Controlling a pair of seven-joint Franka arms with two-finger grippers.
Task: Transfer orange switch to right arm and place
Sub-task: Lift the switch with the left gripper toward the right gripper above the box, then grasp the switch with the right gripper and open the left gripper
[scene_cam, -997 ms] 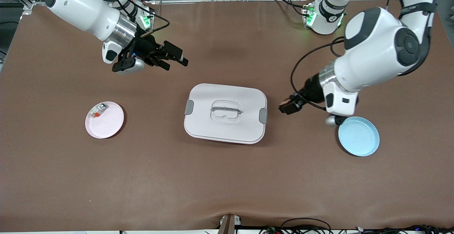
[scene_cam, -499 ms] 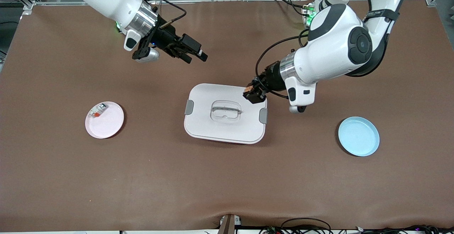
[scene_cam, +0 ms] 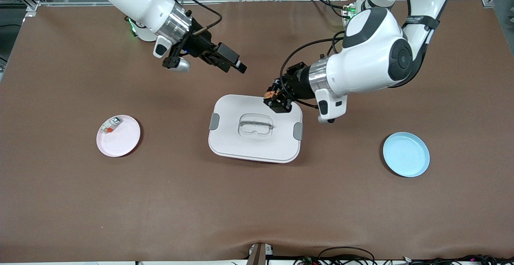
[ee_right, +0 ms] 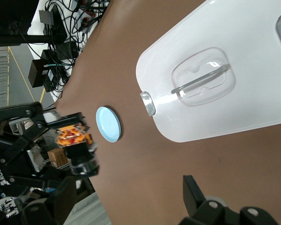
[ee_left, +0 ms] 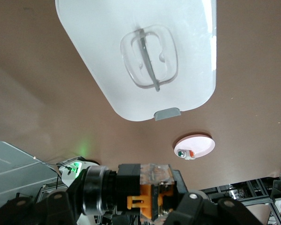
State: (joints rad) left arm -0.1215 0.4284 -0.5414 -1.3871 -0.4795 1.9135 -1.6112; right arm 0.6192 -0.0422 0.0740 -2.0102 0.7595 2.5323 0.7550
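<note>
I have the left gripper [scene_cam: 274, 100] up over the corner of the white lidded box [scene_cam: 255, 128] that lies toward the robots' bases and the left arm's end of the surface [scene_cam: 257, 200]. Its jaws are clamped on the orange switch [scene_cam: 270, 94]; in the left wrist view I see the switch [ee_left: 147, 190] pinched between them, orange parts showing through its clear body. My right gripper [scene_cam: 229, 62] hangs over bare surface between the right arm's base and the box, jaws spread wide with nothing in them, pointing toward the left gripper; the right wrist view catches the switch [ee_right: 71, 135] in the other gripper. The pink plate [scene_cam: 124, 142] sits toward the right arm's end with a small whitish block [scene_cam: 111, 125] on it. The blue plate [scene_cam: 406, 154] lies toward the left arm's end
</note>
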